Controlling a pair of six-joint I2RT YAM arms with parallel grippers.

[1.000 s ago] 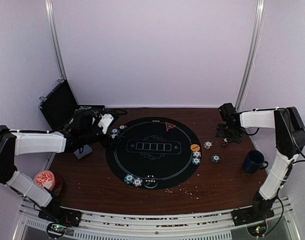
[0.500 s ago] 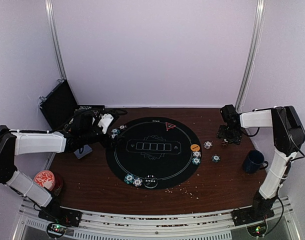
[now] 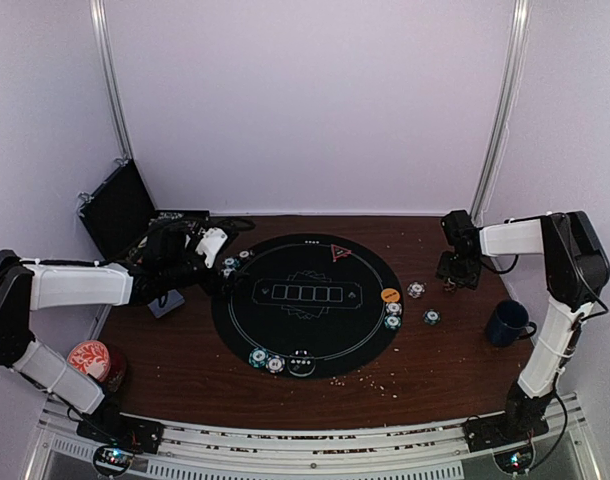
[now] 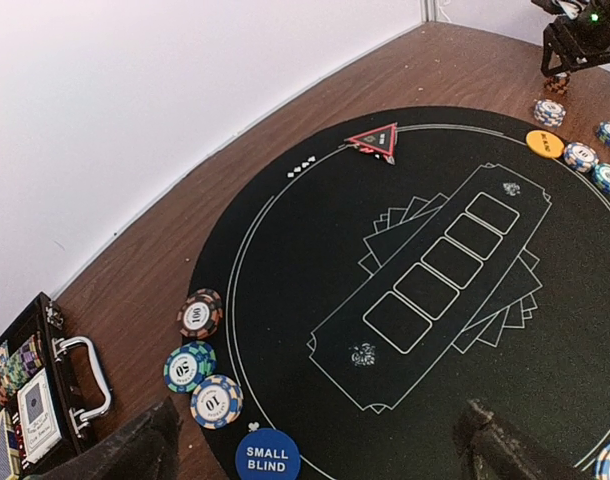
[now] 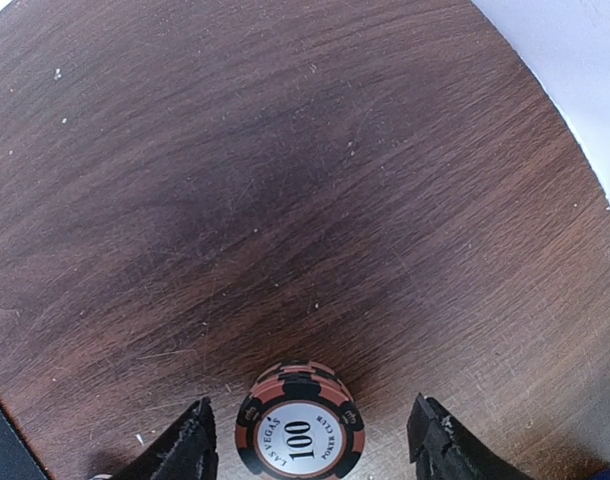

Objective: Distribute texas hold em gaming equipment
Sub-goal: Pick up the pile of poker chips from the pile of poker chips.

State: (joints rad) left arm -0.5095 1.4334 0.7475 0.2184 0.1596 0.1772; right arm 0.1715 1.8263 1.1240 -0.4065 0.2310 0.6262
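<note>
left claw point(image 4: 315, 447) hangs wide open and empty over the black mat's point(image 4: 285, 250) left edge – across the counter point(image 5: 285, 150), right claw point(image 5: 315, 440) sits part-open around a red 100 chip stack point(image 5: 299, 434) – not touching it.

One triangle marker point(image 3: 338, 252), one orange button point(image 3: 390, 295)

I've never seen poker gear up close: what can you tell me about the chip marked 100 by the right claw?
The 100 chip is round, salmon-red with black edge stripes; its white centre reads LAS VEGAS POKER CLUB. It may top a short stack. It lies flat on the wooden table, between the fingers of the right gripper, which flank it without touching.
</note>
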